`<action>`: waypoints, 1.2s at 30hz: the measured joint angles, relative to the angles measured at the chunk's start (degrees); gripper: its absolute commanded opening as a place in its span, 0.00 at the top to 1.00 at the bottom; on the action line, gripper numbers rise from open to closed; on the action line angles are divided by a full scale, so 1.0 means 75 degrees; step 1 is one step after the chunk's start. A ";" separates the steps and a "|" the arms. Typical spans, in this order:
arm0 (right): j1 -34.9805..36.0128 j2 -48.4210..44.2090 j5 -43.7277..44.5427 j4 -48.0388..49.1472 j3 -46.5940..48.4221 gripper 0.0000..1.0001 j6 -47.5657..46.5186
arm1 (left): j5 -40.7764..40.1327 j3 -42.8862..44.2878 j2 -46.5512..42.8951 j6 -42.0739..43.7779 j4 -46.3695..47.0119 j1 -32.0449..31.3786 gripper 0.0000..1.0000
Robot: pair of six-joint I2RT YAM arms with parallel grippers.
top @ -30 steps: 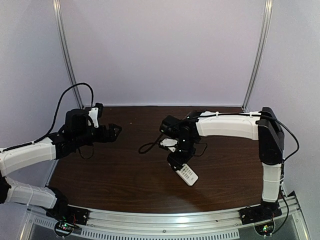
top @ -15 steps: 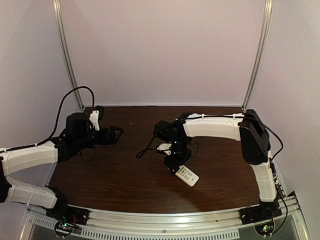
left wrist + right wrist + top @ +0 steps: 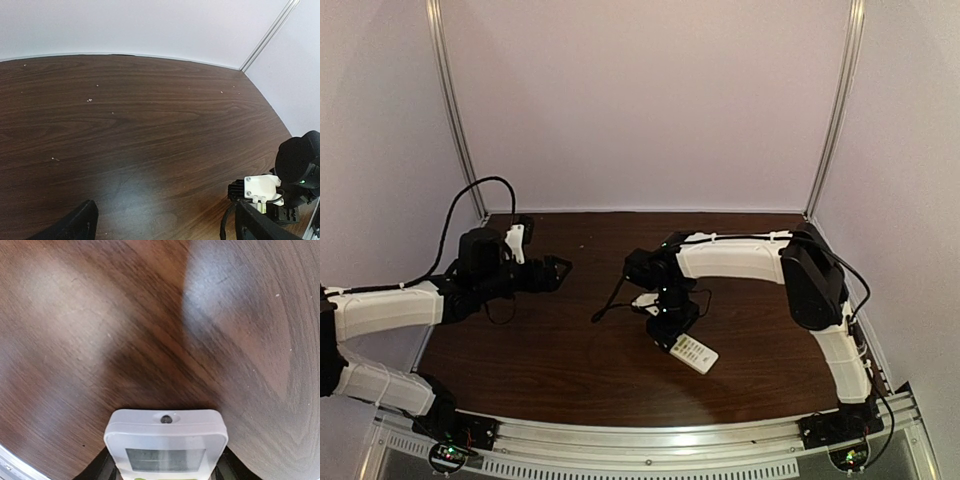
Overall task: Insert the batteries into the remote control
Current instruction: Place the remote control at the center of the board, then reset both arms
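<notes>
The remote control (image 3: 693, 353) is a small white handset lying button side up near the table's front middle. In the right wrist view the remote (image 3: 165, 437) shows its greyish display window and end face, low over the wood. My right gripper (image 3: 670, 330) is shut on it, with a dark finger (image 3: 101, 467) on each long side. My left gripper (image 3: 556, 270) is open and empty over the left of the table; its fingertips (image 3: 75, 227) frame bare wood. The batteries are out of view.
The dark wooden table (image 3: 570, 360) ends in a metal rail along the near edge. White walls and two metal posts close the back and sides. A black cable (image 3: 610, 298) hangs beside the right wrist. The right wrist (image 3: 295, 167) shows at the left wrist view's lower right.
The right arm's elbow and forearm have swung left and the wrist shifted a little left, with the remote still gripped at about the same spot. The left gripper edged right.
</notes>
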 measured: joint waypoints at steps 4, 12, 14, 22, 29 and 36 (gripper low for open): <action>0.0000 0.0020 -0.0017 0.0003 0.0012 0.20 0.0026 | 0.0009 0.0000 0.0052 0.0000 -0.0003 0.0029 0.03; 0.0015 -0.0003 -0.0114 0.0274 0.0029 0.00 0.0090 | 0.0090 0.0236 0.0224 -0.0003 -0.0341 0.0041 0.03; -0.0003 -0.0087 -0.0207 0.0458 0.0017 0.00 0.0128 | 0.0108 0.0507 0.0236 0.0009 -0.0586 0.0041 0.03; -0.0612 -0.1999 -0.0801 0.1731 -0.0877 0.00 0.0280 | -0.0038 0.2396 0.0501 0.0408 -0.2154 0.0050 0.03; -0.1990 -0.4368 -0.1402 0.3724 -0.2809 0.00 0.0525 | -0.0227 0.3730 0.0746 0.0769 -0.3302 0.0064 0.03; -0.3197 -0.6330 -0.1894 0.6044 -0.5560 0.00 0.1303 | -0.0495 0.4281 0.1408 0.0766 -0.3920 0.0227 0.03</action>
